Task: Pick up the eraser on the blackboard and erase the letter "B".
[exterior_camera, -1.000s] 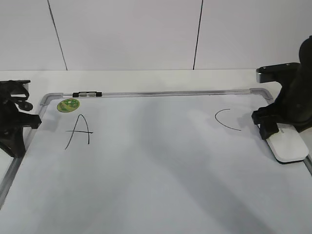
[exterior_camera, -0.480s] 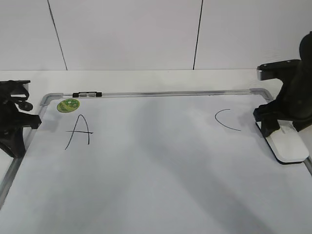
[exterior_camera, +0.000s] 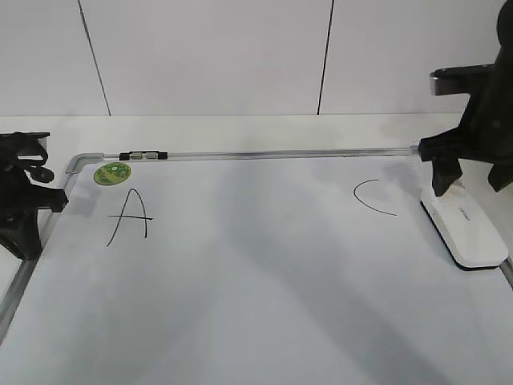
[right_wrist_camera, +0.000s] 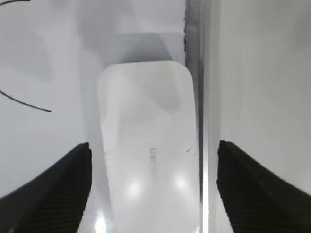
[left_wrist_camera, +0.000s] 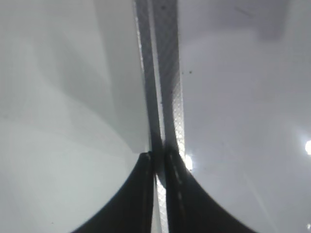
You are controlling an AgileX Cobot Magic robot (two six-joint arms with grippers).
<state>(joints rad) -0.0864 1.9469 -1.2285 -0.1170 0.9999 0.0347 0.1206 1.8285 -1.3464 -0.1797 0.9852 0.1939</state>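
Note:
The eraser [exterior_camera: 469, 233], a white rounded block, lies flat on the blackboard [exterior_camera: 256, 273] against its right frame. My right gripper [exterior_camera: 450, 186] hangs open just above the eraser's far end without touching it. In the right wrist view the eraser [right_wrist_camera: 146, 97] lies between and below the spread jaws [right_wrist_camera: 153, 150]. My left gripper [exterior_camera: 54, 199] is shut and empty at the board's left edge, over the frame rail [left_wrist_camera: 165, 73] in the left wrist view [left_wrist_camera: 158, 156]. The letters "A" [exterior_camera: 130, 215] and "C" [exterior_camera: 373, 196] show. No letter "B" shows in any view.
A round green sticker [exterior_camera: 112, 172] sits at the board's far left corner. A small black-and-silver clip [exterior_camera: 143, 155] rests on the far frame. The right frame rail [right_wrist_camera: 194, 73] runs beside the eraser. A white wall stands behind the table.
My right gripper has lifted up off the eraser and drawn back a little, uncovering it. The eraser stays lying by the right frame. The left arm has not moved.

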